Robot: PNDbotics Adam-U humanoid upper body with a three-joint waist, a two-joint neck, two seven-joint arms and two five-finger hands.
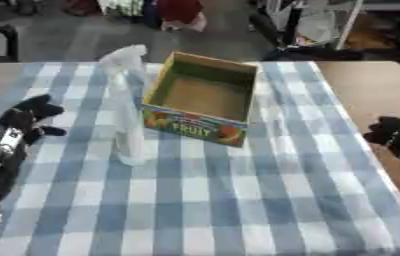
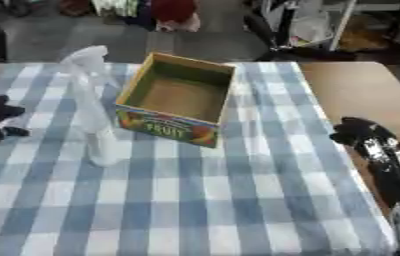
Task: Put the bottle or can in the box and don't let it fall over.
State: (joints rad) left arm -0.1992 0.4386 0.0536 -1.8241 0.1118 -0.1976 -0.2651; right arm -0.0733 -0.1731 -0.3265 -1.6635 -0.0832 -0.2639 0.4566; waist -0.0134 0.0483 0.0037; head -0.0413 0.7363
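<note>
— While the spray bottle (image 1: 126, 107) is standing upright on the checked cloth (image 1: 238, 200), why is nothing gripping it?

— Neither hand is reaching it. It is standing just beside the fruit box (image 1: 205, 97), on the box's left, with its trigger head rising above the box rim. The box is sitting open-topped and empty near the far middle of the desk (image 1: 370, 85), so I am judging that the bottle is waiting to be lifted in.

— What is the left hand (image 1: 30, 117) doing?

— It is hovering near the left edge, apart from the bottle, holding nothing. Its fingers are looking bent with the thumb sticking out toward the bottle, but I cannot tell how far it is opening.

— And the right hand (image 2: 354, 131)?

— It is resting at the right edge of the cloth, well apart from box and bottle. It is touching neither, and its fingers are too dark to read.

— Any risk you are seeing?

— The bottle is looking tall and narrow, so I am guessing a sideways nudge near the top could tip it; gripping lower seems safer.
</note>
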